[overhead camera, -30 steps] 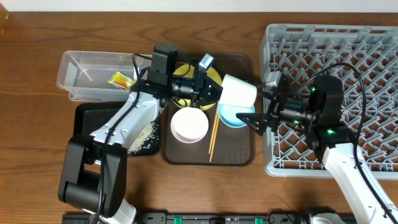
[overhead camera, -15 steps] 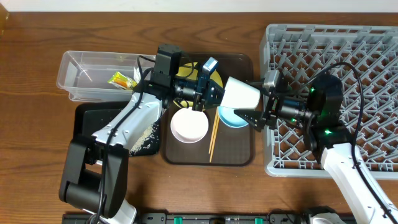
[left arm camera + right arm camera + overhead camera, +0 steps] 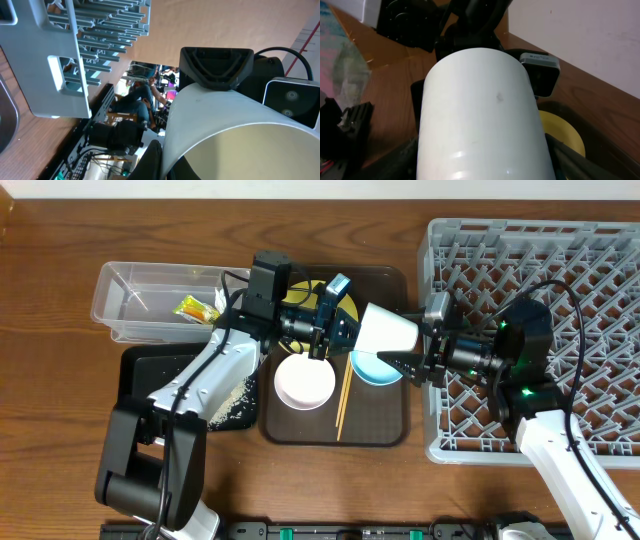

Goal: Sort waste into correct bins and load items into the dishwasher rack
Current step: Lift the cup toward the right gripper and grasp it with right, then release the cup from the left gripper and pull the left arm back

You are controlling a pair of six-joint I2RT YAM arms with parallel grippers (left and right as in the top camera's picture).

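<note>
Small pale cup point(image 3: 386, 331): held on its side over the brown tray point(image 3: 385, 430), long axis left–right, left end clamped in the left gripper point(image 3: 345, 330) jaws, right end between the right gripper point(image 3: 398, 342) jaws, which stand apart, contact untellable.

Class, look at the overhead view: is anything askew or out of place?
The cup is askew. It lies sideways in mid-air over the brown tray, with the left gripper pinching its rim and the right gripper straddling its body.
</note>
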